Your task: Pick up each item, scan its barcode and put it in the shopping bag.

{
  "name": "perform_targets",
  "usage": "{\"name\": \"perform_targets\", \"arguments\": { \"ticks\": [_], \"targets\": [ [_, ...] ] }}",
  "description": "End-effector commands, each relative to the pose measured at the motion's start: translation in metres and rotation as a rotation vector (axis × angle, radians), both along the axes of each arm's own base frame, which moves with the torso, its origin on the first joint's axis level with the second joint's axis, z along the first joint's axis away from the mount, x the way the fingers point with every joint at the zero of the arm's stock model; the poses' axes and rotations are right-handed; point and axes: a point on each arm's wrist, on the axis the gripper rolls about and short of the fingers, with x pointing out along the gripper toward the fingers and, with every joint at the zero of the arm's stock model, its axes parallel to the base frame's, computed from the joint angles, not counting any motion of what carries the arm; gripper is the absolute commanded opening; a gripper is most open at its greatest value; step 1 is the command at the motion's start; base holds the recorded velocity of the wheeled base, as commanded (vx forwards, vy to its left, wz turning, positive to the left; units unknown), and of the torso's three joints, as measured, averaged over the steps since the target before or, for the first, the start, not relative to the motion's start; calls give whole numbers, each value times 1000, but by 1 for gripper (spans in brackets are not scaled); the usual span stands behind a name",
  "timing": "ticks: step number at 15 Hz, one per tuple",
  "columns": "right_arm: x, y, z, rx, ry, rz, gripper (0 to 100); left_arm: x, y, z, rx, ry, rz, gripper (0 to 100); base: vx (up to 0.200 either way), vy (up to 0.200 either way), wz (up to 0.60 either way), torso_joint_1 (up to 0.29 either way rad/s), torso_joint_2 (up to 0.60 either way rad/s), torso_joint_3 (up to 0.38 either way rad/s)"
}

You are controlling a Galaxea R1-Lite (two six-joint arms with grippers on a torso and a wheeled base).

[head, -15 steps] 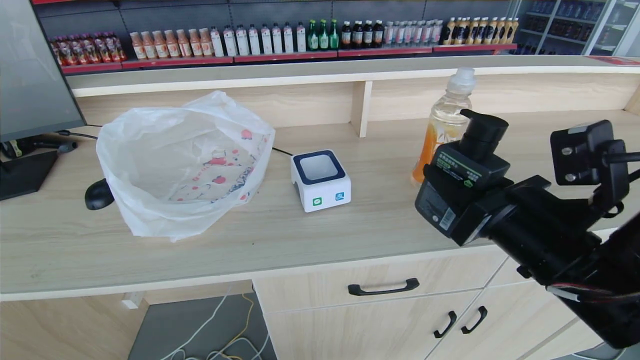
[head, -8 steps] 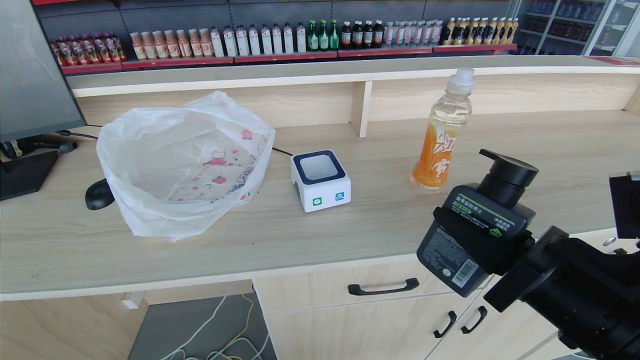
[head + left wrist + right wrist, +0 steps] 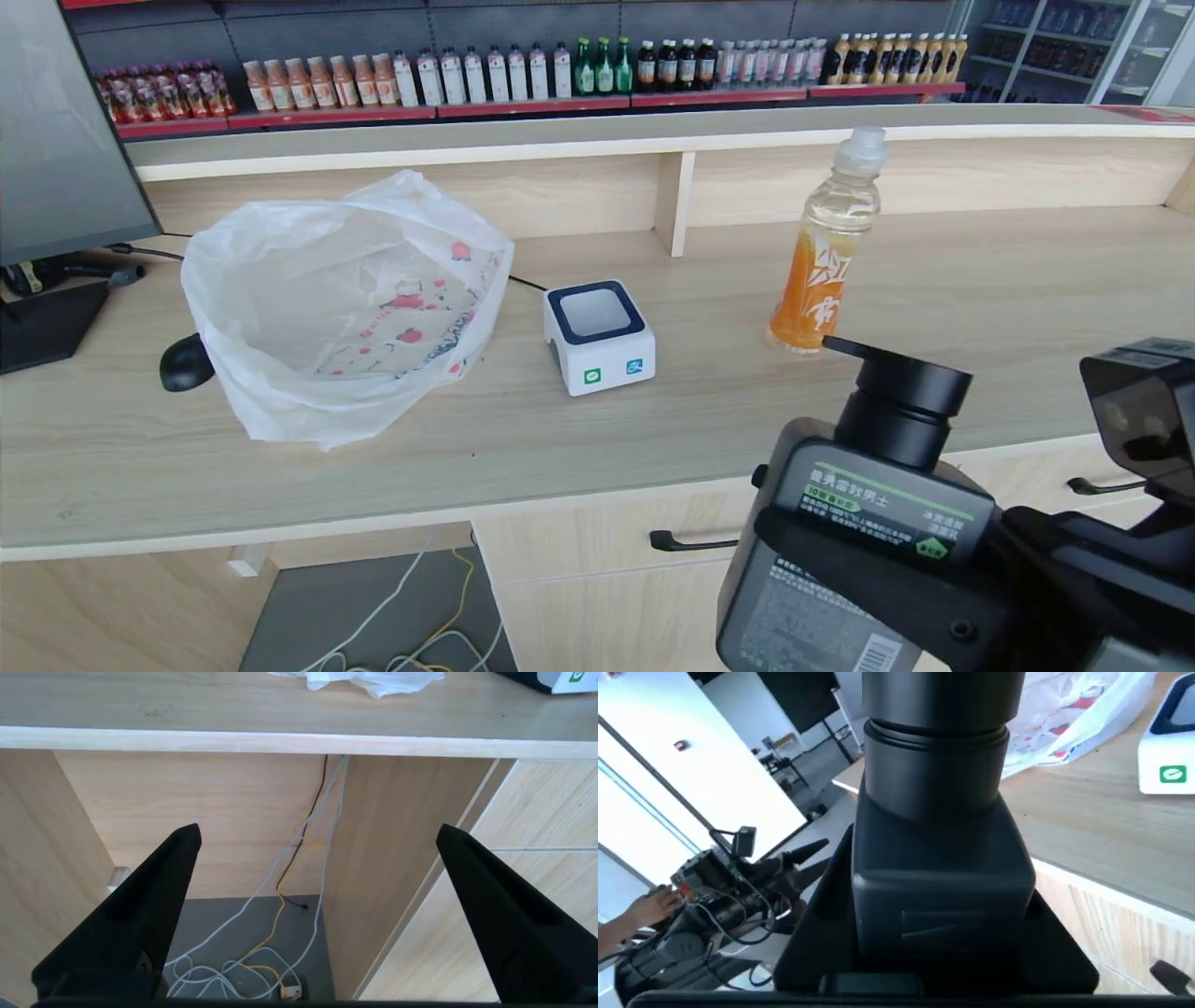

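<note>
Head view: black pump bottle (image 3: 868, 523) at lower right of frame, tilted, pump head up, barcode label facing the camera at the bottom edge. Right end effector (image 3: 840, 569) is clamped across the bottle body, one finger lying as a dark band over the label. The bottle is held off the table (image 3: 560, 439), in front of its front edge.

On the table: shopping bag (image 3: 336, 308), white plastic, mouth open, left of centre. Scanner (image 3: 597, 336), a white box with a blue-rimmed top, just right of the bag and apart from it. Orange drink bottle (image 3: 826, 252) upright, right of centre. Black mouse (image 3: 185, 364) beside the bag at the left. Monitor (image 3: 56, 121) at upper left.

Right wrist view: the same bottle seen end-on, gripped on both sides; bag and scanner at upper right.

Left wrist view: left end effector (image 3: 318, 833) released, fingers wide apart, nothing between them, below the table edge with loose cables (image 3: 280, 905) beyond.
</note>
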Motion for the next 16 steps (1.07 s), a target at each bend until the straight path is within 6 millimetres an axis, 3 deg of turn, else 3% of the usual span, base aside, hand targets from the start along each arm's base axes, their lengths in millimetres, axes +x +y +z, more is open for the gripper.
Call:
{"name": "perform_targets", "arguments": {
  "ticks": [1, 5, 10, 16],
  "targets": [
    [-2, 4, -1, 4, 27, 47, 0, 0, 0, 0, 0, 0, 0, 100, 0, 0, 0, 0, 0, 0],
    [-9, 32, 16, 117, 175, 217, 0, 0, 0, 0, 0, 0, 0, 100, 0, 0, 0, 0, 0, 0],
    [10, 59, 43, 230, 220, 262, 0, 0, 0, 0, 0, 0, 0, 100, 0, 0, 0, 0, 0, 0],
    [19, 72, 43, 256, 220, 270, 0, 0, 0, 0, 0, 0, -2, 100, 0, 0, 0, 0, 0, 0]
  ]
}}
